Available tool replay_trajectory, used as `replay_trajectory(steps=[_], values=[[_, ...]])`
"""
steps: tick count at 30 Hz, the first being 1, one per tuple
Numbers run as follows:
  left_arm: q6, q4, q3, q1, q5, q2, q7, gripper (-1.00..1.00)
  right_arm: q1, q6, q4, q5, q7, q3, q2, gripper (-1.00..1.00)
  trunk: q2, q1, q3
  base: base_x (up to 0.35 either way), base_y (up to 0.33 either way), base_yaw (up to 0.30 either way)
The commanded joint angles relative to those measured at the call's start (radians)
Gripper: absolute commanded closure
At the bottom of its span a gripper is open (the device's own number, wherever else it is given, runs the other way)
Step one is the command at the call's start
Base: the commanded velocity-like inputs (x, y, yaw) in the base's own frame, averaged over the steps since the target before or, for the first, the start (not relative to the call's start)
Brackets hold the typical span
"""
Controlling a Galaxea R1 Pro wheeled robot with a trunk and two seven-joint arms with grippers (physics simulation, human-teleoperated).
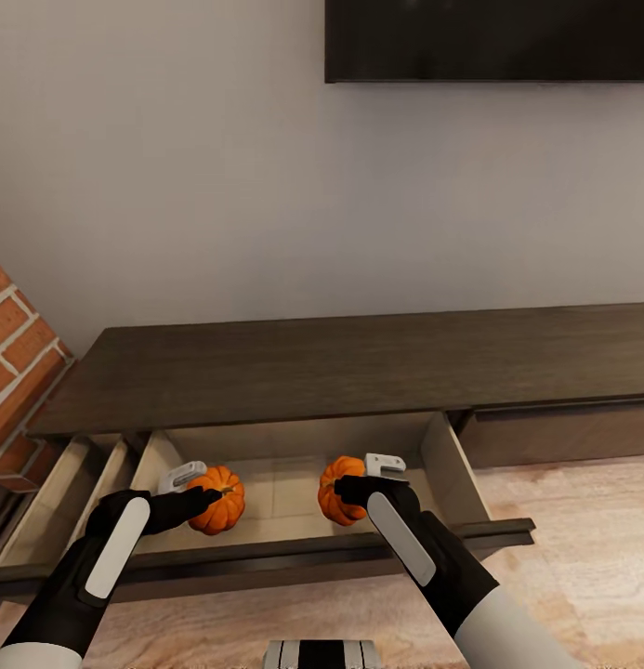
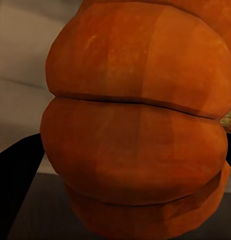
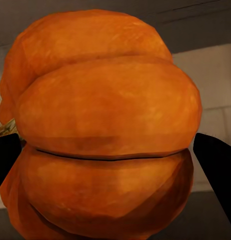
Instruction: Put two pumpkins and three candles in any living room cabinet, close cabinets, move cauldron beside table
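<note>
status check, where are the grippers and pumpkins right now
Left gripper shut on left pumpkin, right gripper shut on right pumpkin. Both over the open cabinet drawer. Nothing in the way.

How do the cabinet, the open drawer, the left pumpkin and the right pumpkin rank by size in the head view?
1. Cabinet, spanning nearly the whole width.
2. Open drawer, a wide part of the cabinet.
3. Left pumpkin and right pumpkin: they look about alike, each partly hidden by a hand, so no ranking between them.
</note>
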State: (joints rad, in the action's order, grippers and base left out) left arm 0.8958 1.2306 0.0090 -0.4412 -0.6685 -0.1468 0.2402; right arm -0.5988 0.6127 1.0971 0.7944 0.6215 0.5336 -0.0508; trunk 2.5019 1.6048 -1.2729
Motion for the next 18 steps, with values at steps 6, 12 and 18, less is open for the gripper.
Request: replay_trajectory(steps=[6,12,18], values=[[0.003,0.001,-0.001,-0.001,-0.011,0.001,0.010,1.00,-0.001,-0.001,0.001,0.009,0.010,0.002,0.000,1.00,0.001,0.000,-0.005,0.000,0.000,0.000],[0.003,0.001,-0.001,-0.001,-0.011,0.001,0.010,1.00,-0.001,-0.001,0.002,0.008,0.011,0.002,0.000,1.00,0.001,0.000,-0.005,0.000,0.000,0.000],[0.003,0.001,0.000,-0.001,-0.011,0.000,0.010,1.00,-0.001,-0.001,0.004,0.008,0.010,0.002,0.000,-1.00,0.001,0.000,-0.005,0.000,0.000,0.000]])
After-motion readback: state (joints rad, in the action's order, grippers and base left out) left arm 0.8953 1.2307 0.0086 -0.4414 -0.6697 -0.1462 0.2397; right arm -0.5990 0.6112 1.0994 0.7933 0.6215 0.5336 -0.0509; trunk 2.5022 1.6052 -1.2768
